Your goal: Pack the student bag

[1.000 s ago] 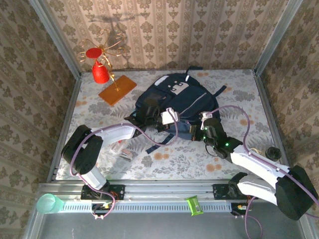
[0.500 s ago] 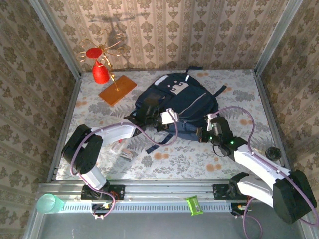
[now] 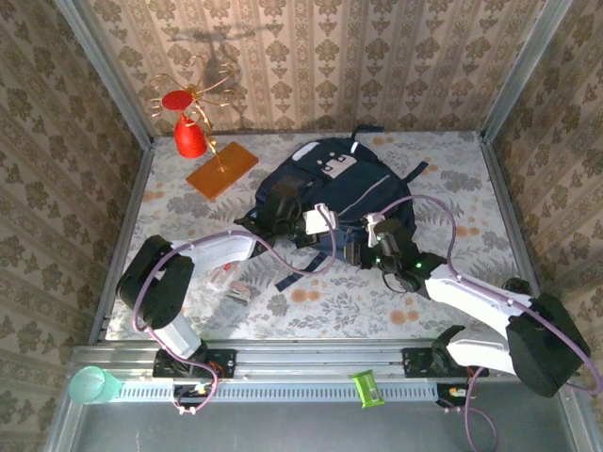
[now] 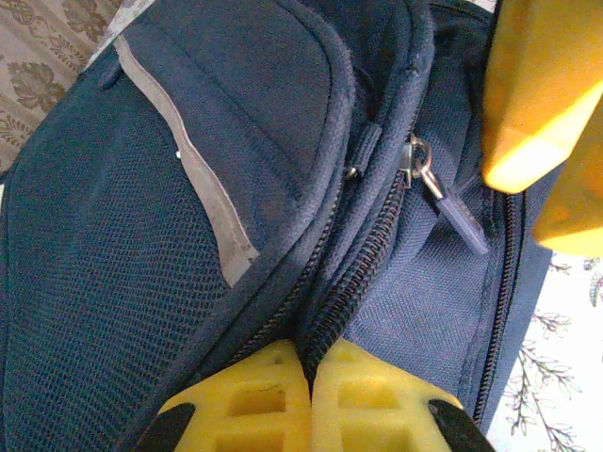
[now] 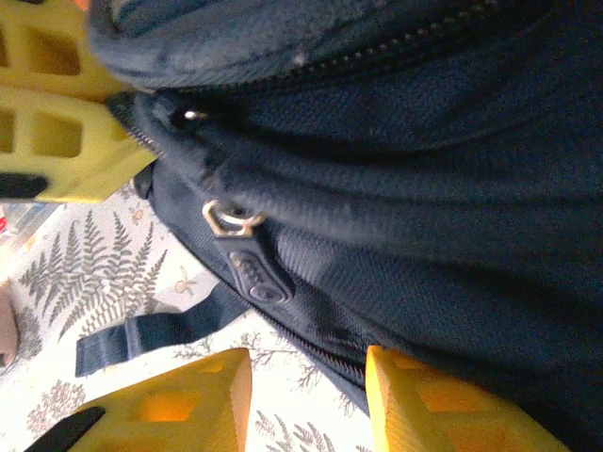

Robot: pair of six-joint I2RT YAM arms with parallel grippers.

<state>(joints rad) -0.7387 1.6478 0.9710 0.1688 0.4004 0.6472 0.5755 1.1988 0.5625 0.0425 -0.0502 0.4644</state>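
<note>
**Centre on the zip pull before closing**

The student bag (image 3: 339, 193) lies flat on the table (image 3: 452, 160), midway across and toward its far edge. My left gripper (image 4: 311, 400) is pinched together on the bag's seam beside the zip. The right gripper (image 5: 306, 395) stands apart, with the zip pull (image 5: 252, 271) just ahead and untouched. I'd centre the 2 fingers on the tab, close, then draw along the teeth. I cannot see inside the bag or tell how far the zip is open.
</note>
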